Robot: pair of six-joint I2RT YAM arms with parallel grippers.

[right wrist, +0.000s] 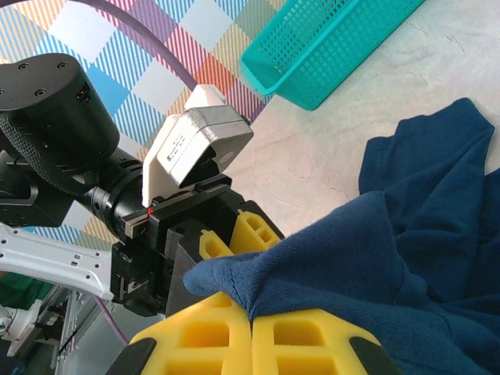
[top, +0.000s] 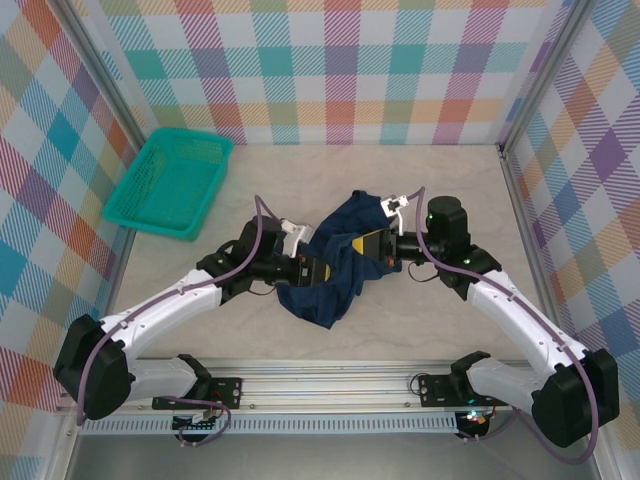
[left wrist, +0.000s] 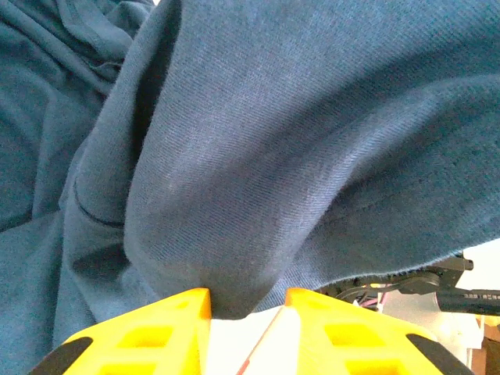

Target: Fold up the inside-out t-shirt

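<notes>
Shirt (top: 320, 298) bunched mid-bench (top: 300, 180), hanging from the right arm. Right end effector (right wrist: 251, 316) clamped tight on a cloth edge. Left end effector (left wrist: 248, 301) part open, a fold sagging between its tips.

Pale table (top: 400, 180): teal basket (top: 170, 185), navy t-shirt (top: 322, 298).

t-shirt (top: 318, 298) — soft matt cloth | basket (top: 165, 190) — glossy mesh plastic | table (top: 450, 180): smooth, pale, matt
</notes>
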